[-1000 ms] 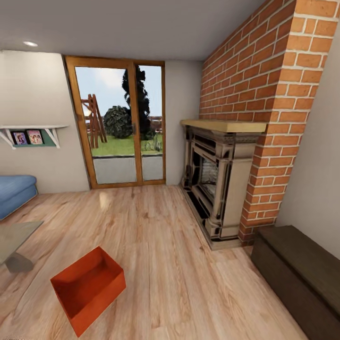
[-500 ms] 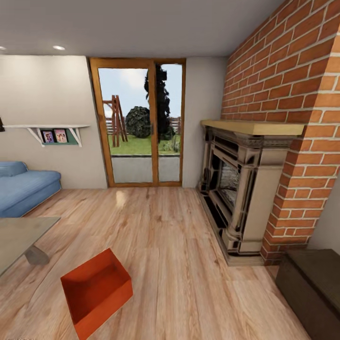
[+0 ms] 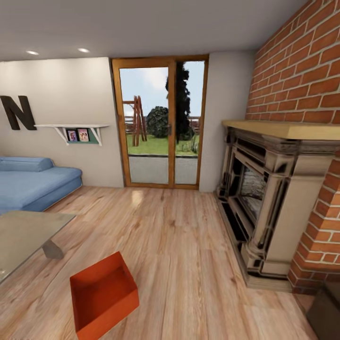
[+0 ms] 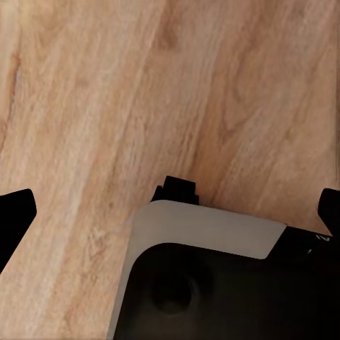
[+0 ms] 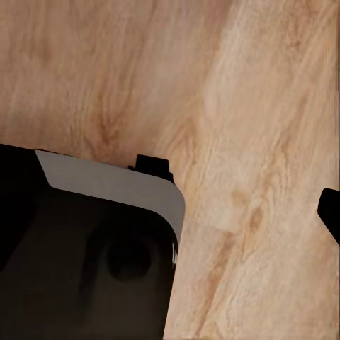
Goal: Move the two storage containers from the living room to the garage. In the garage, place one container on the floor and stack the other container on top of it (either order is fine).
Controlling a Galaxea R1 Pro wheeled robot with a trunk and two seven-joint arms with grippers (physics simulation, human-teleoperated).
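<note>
One orange-red open-topped storage container (image 3: 104,295) sits on the light wood plank floor (image 3: 179,245) of the living room, low and left in the head view, empty inside. My left gripper (image 4: 170,212) hangs over bare planks, its two black fingertips (image 4: 15,212) at opposite edges of the left wrist view, wide apart and holding nothing. In the right wrist view my right gripper (image 5: 170,212) also hangs above planks. One black fingertip (image 5: 330,212) shows far out at the edge, with nothing held.
A glass coffee table (image 3: 23,233) stands just left of the container, a blue sofa (image 3: 33,182) behind it. The brick fireplace (image 3: 269,208) fills the right side, a dark bench corner (image 3: 327,312) below it. Glass doors (image 3: 163,125) are straight ahead. My base (image 4: 212,283) shows under both wrists.
The head camera has turned left, so the whole picture slid right: more sofa and a wall letter came in, and the bench mostly left. The container itself stays put.
</note>
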